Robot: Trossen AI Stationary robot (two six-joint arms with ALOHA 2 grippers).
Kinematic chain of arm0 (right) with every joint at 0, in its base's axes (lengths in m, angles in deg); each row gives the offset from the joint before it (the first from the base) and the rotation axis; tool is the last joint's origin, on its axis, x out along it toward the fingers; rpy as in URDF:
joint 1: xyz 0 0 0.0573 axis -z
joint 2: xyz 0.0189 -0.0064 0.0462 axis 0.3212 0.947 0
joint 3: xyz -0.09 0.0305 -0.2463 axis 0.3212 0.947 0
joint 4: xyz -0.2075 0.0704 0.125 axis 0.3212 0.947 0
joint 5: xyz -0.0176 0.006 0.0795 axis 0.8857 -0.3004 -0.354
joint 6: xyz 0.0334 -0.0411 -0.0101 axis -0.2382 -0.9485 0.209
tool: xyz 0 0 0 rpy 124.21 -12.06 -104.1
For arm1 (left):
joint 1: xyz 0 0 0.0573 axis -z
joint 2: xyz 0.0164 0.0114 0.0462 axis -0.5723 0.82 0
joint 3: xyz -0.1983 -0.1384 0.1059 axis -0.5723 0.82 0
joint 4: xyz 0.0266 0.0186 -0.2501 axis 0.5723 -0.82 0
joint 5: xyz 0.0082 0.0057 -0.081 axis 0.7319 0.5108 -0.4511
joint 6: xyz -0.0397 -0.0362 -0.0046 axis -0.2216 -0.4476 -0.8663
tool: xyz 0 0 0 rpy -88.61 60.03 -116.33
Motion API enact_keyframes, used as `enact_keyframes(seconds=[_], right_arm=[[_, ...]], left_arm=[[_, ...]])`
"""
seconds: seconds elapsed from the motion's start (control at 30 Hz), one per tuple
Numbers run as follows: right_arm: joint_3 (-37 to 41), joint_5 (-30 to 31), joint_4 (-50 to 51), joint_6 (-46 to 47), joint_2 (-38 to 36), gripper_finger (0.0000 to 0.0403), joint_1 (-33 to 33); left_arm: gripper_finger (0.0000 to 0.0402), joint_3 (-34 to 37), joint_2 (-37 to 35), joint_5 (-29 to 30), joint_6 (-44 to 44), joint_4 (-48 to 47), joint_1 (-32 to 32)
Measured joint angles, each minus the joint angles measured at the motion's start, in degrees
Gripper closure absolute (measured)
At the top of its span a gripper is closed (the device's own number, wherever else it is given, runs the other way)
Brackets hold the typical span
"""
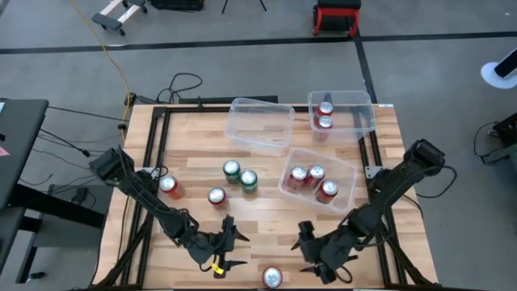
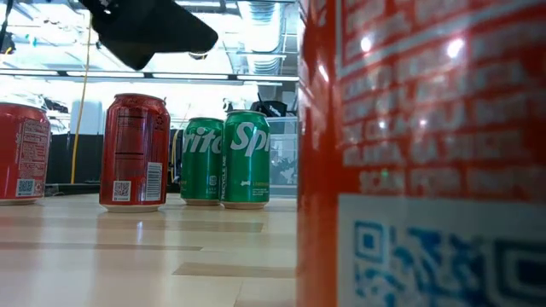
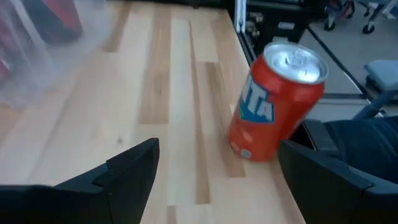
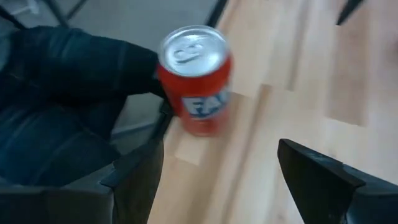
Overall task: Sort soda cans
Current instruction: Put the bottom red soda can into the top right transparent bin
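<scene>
An orange-red soda can (image 1: 272, 277) stands upright on its base at the table's near edge and fills the right of the low view (image 2: 418, 153). My left gripper (image 1: 230, 246) hovers open to its left, with the can (image 3: 277, 102) ahead of its fingers. My right gripper (image 1: 304, 249) hovers open to its right, also facing the can (image 4: 196, 81). Two red cans (image 1: 168, 187) (image 1: 216, 196) and two green cans (image 1: 232, 170) (image 1: 248, 181) stand mid-table. Neither gripper touches anything.
A clear bin (image 1: 260, 125) stands at the far middle with nothing in it. A second bin (image 1: 359, 109) at the far right holds two red cans. A third bin (image 1: 343, 166) on the right holds three. Bare wood lies between the grippers and the mid-table cans.
</scene>
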Motion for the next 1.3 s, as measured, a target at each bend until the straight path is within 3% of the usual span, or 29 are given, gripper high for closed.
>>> enact_keyframes(seconds=[0.2, 0.63, 1.1, 1.3], right_arm=[[0.00, -5.64, -9.01, -1.89, 4.13, 0.0070, 2.02], [-0.02, -9.08, -21.47, -1.57, 9.53, 0.0070, 4.44], [-0.02, -9.05, -20.89, 3.32, 9.28, 0.0070, 2.33], [-0.02, -8.66, -10.49, 11.49, 7.75, 0.0070, -0.43]], left_arm=[[0.0079, -4.55, 4.66, -1.25, -1.00, 0.34, 1.42], [0.0079, -13.36, 15.96, -0.82, -1.31, 0.06, -0.08], [0.0079, -14.70, 16.37, -0.27, -3.93, -0.79, -0.28], [0.0079, -14.70, 16.33, 0.48, -7.99, -2.57, -0.10]])
